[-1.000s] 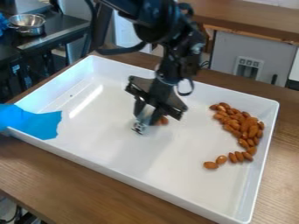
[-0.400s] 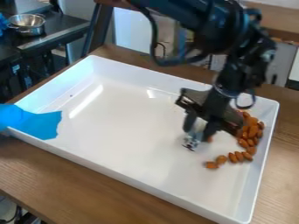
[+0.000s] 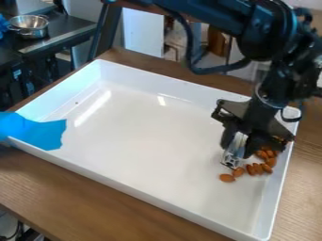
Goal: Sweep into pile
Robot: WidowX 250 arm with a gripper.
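In the tray (image 3: pixel 141 132), sweeping seems in hand, pincer (image 3: pixel 236 154) beside nuts (image 3: pixel 258 168); spread or closed, I cannot tell. Next needs gentle push, gathering them.

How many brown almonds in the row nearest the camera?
5: leftmost almond, another right of it, then three more toward the white tray's right wall. The black gripper may hide more.

Gripper (image 3: pixel 240 148): goes from the middle of the tray (image 3: pixel 135 136) over to the nuts (image 3: pixel 258 168) at the view's right | Arm (image 3: pixel 267 28): slides right too | Middle: the loose nuts seen there at first are gone from that spot | Top nuts: now mostly hidden behind the gripper
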